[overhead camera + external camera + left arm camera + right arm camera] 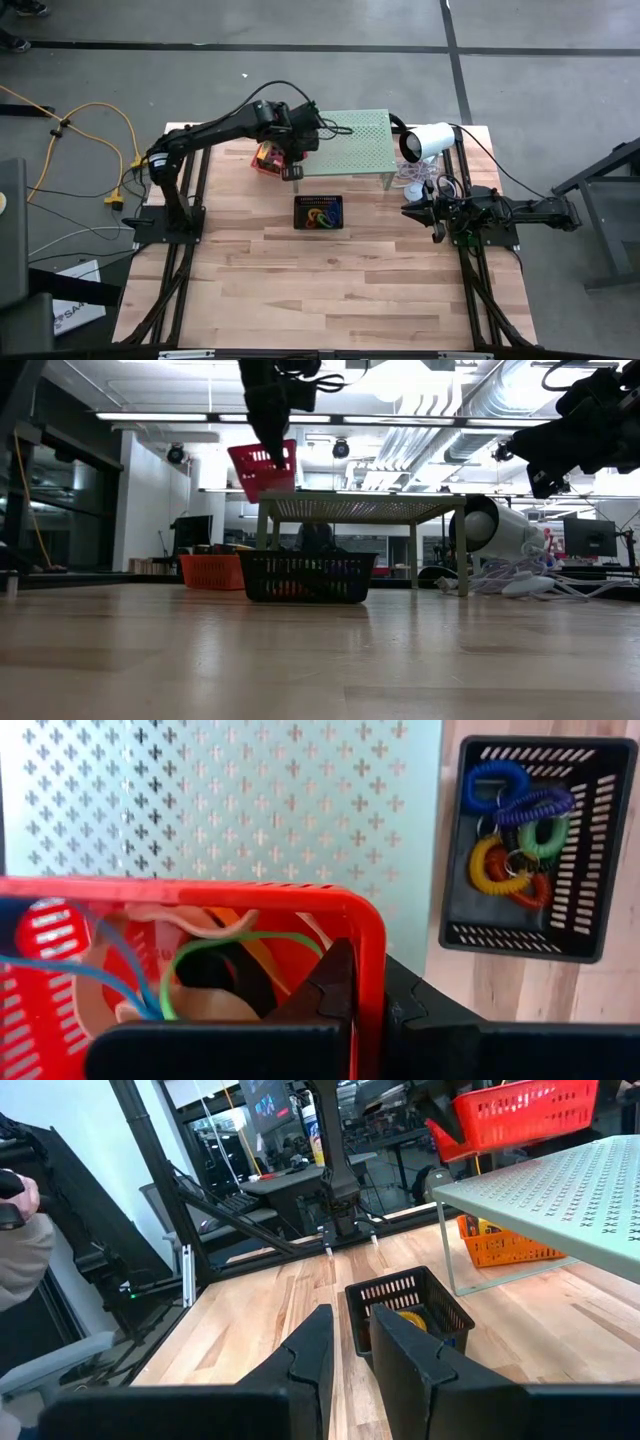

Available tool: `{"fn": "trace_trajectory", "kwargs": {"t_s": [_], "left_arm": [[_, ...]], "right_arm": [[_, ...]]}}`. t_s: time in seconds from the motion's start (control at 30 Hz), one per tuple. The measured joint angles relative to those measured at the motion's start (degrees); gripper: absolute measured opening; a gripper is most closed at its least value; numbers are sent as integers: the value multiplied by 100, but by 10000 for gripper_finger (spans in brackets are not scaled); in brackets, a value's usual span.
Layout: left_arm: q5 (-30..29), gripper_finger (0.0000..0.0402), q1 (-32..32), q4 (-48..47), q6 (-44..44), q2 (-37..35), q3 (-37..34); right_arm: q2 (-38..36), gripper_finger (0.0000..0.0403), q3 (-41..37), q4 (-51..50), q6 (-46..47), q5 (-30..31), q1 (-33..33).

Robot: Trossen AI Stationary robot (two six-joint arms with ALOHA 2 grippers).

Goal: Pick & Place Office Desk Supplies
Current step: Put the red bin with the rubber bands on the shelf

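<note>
A red basket (pixel 200 950) of tan rubber bands (pixel 190 925) and thin coloured loops is held aloft by the left pincer (pixel 291 172), whose fingers are clamped on the basket's rim wall, as is shown plainly in the left wrist view. The pale-green perforated shelf (pixel 345 145) lies just beside and slightly below the basket, on the side away from the left arm's base. In the low view the basket (pixel 262 470) is seen hanging a little above the shelf top, so the coming move is judged to turn on that small clearance: the basket must be carried sideways over the shelf edge or lowered beside it.

The black basket (pixel 318 212) of coiled loops rests on the table (pixel 350 290), below and in front of the left pincer. An orange basket (pixel 212 570) under the shelf is revealed by the low and right wrist views.

The right pincer (pixel 345 1350) waits near its own arm base, well apart, slightly parted and holding nothing.
</note>
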Motion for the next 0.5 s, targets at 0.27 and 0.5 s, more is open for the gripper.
{"fn": "trace_trajectory", "kwargs": {"t_s": [0.27,0.5], "left_arm": [[-31,0,-2,-153,244,571,631],[-41,0,-58,-226,20,959,975]], "right_arm": [[0,58,1,-2,0,0,0],[0,58,0,0,0,0,0]]}}
